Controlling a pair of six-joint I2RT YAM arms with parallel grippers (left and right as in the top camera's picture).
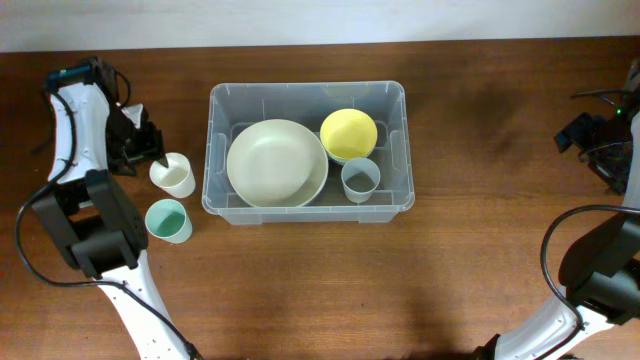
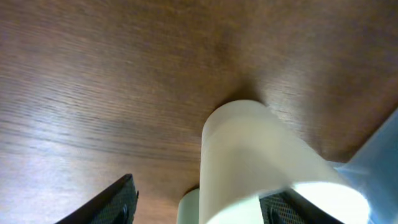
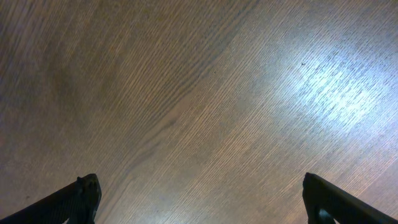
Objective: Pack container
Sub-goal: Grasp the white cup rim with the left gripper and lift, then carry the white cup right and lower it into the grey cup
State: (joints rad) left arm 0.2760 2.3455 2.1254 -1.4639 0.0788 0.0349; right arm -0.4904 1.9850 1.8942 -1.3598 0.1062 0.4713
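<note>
Our left gripper (image 1: 155,155), spread apart, straddles the white cup (image 1: 172,176) just beside the container (image 1: 306,89) at mid-table. We judge we are mid-pickup; next we must close, lift, and carry it in.

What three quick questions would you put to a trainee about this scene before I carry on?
1. True or false: the teal cup stands on the table, outside the bin.
2. Which thing is nearest the left claw? A) the white cup B) the teal cup C) the bin
3. How many items lie inside the bin?

Key:
1. True.
2. A.
3. Three: the cream bowl, the yellow bowl and the grey cup.
</note>
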